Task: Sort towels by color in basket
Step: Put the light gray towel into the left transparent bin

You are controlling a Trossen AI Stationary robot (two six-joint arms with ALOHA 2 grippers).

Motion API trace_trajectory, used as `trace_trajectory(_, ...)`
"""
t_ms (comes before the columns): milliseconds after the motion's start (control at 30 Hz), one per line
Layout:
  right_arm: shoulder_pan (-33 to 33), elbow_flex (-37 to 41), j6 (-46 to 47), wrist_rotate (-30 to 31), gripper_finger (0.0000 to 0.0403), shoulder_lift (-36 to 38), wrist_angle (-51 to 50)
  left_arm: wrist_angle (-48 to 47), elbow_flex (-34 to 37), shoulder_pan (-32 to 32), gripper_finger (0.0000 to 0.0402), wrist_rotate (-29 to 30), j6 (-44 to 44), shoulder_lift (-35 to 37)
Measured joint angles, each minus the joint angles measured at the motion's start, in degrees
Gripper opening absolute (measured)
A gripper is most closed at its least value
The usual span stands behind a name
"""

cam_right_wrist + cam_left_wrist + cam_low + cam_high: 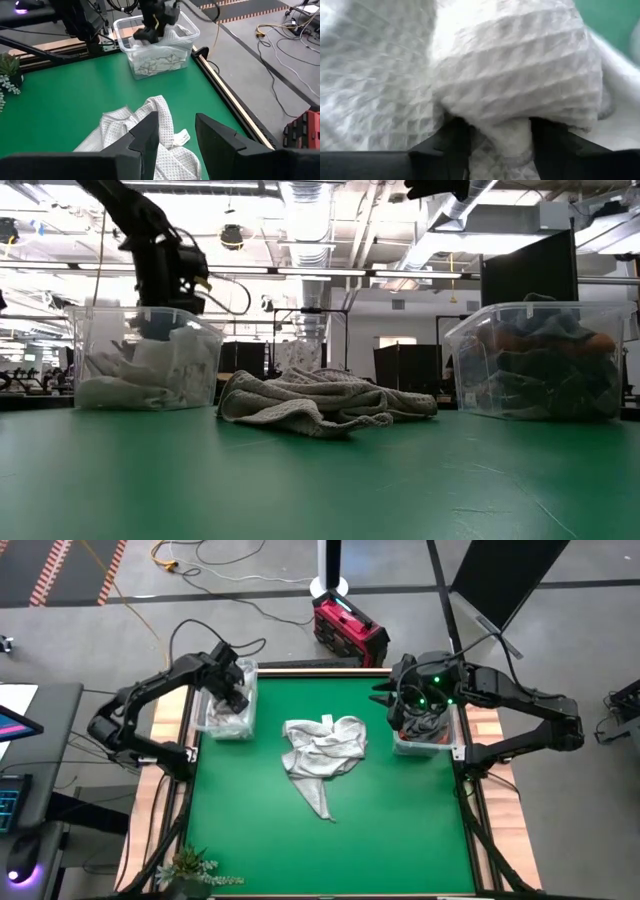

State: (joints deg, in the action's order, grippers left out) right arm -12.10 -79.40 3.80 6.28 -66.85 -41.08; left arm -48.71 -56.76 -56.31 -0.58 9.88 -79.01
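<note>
Green table point(250, 830): two bins point(228, 720) point(428, 740), towel point(322, 752), plant point(190, 865)

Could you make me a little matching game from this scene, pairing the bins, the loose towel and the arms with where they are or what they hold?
Things:
1. left bin
2. right bin
3. loose towel
4. left gripper

Descriptions:
a. lies crumpled mid-table
b. holds dark and orange towels
c. reaches into a bin, fingers around white waffle cloth
d. holds white towels

Pairs: 1-d, 2-b, 3-a, 4-c
</note>
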Motion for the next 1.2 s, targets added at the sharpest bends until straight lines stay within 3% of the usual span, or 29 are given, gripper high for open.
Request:
trace_trajectory(500, -1.28, 0.00, -2.78, -0.09, 0.0158, 0.00, 0.00, -3.49, -1.54, 0.11, 0.0263, 1.16, -5.26, 9.73)
trace_trajectory(1067, -1.28, 0.00, -2.79, -0.11, 0.0158, 0.00, 0.00, -0.49, -1.61, 0.11, 0.0306, 1.59, -7.71, 18.76)
trace_trajectory(1200, -1.28, 0.00, -2.76, -0.12, 0.0158, 0.00, 0.00, 2.94, -1.63, 0.11, 0.0306, 5.85, -8.35, 21.60)
